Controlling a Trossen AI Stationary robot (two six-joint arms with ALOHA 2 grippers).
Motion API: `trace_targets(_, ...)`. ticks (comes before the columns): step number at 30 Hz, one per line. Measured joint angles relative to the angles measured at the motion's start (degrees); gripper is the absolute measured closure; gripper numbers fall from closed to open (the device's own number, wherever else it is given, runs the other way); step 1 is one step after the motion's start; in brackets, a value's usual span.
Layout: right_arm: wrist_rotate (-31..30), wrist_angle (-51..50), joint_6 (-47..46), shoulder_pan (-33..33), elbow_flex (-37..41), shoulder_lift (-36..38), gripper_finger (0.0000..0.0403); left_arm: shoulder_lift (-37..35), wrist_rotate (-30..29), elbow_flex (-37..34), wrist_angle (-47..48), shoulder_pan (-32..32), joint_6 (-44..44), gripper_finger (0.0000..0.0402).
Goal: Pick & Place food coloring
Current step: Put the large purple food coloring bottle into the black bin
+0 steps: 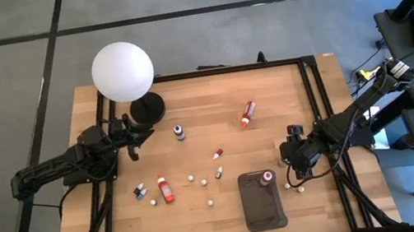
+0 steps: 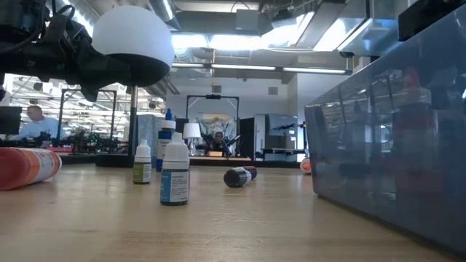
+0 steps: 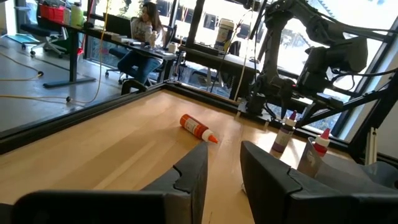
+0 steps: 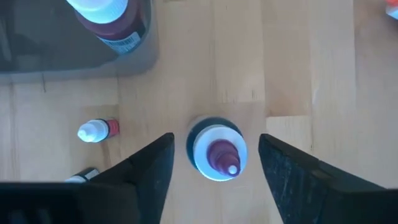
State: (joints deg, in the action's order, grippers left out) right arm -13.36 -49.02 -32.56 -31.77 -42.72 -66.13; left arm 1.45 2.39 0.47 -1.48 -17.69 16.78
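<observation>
Several tiny food coloring bottles stand or lie scattered on the wooden table [image 1: 211, 90]: a red one on its side [image 1: 165, 188], a blue-purple upright one [image 1: 179, 131] and an orange-red one on its side [image 1: 247, 113]. One dark red bottle [image 1: 267, 177] stands in the dark grey tray [image 1: 262, 211]. My right gripper [image 4: 216, 171] points steeply down just right of the tray, open. Its fingers stand on either side of an upright white-collared, dark-red-tipped bottle [image 4: 216, 155] without touching it. My left gripper [image 3: 224, 165] waits by the lamp, level, with a narrow gap and nothing in it.
A white globe lamp [image 1: 122, 71] on a black base stands at the far left. Two small bottles [image 4: 96, 130] lie on the table near the tray's right side. Black frame rails [image 1: 318, 107] run along the table's edges. Two tiny bottles lie at the middle of the table.
</observation>
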Motion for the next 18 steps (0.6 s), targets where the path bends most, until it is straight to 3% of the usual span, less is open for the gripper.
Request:
trace_targets(11,-0.01,0.03,1.48,0.00,0.00,0.01,0.0264,0.00,0.00,0.02,0.00,-0.02,0.00,0.0307)
trace_targets(18,-0.07,0.03,1.27,0.00,0.00,0.01,0.0275,0.00,0.00,0.02,0.00,-0.02,0.00,0.0308)
